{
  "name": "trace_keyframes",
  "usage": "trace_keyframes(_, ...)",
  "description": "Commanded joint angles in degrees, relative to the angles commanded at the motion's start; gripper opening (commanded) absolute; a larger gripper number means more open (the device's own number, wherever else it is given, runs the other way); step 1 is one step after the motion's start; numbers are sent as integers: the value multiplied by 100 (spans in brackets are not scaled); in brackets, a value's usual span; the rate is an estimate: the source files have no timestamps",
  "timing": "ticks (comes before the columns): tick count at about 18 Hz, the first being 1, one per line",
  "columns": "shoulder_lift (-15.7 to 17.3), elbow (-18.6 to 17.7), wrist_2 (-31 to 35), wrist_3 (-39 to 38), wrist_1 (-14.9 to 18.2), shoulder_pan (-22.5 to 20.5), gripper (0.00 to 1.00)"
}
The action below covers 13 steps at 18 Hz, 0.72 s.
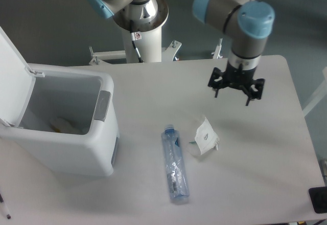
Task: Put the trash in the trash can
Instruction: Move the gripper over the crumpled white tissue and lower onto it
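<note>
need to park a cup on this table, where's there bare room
Bare patches: right of the crumpled white wrapper out to the table edge, and the far strip beyond the open white plastic bin. It is crowded mid-table, where the clear plastic bottle lies beside the wrapper, below the gripper.

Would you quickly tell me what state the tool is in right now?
Tool: open, holding nothing, hanging above the table, up and to the right of the wrapper.

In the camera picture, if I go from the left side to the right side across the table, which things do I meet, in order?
Trash can → water bottle → crumpled white wrapper → gripper, hanging above the table with its fingers spread.
</note>
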<state>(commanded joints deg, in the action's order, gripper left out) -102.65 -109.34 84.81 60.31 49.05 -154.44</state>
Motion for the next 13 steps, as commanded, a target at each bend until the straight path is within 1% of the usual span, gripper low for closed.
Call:
trace_keyframes(2,-219,0,35,-195,-245,106,100)
trace_keyframes(4,-343,26,44,-309,-448,229,100)
trace_keyframes(6,-484,88,53,-485,-484,326,100)
trace_keyframes(8,-581,176,70,-494,-484,344,100)
trace_keyframes(11,-809,237,70,-503,-493,475,100)
trace_keyframes(13,-941,264,79,-494,-597,484,100)
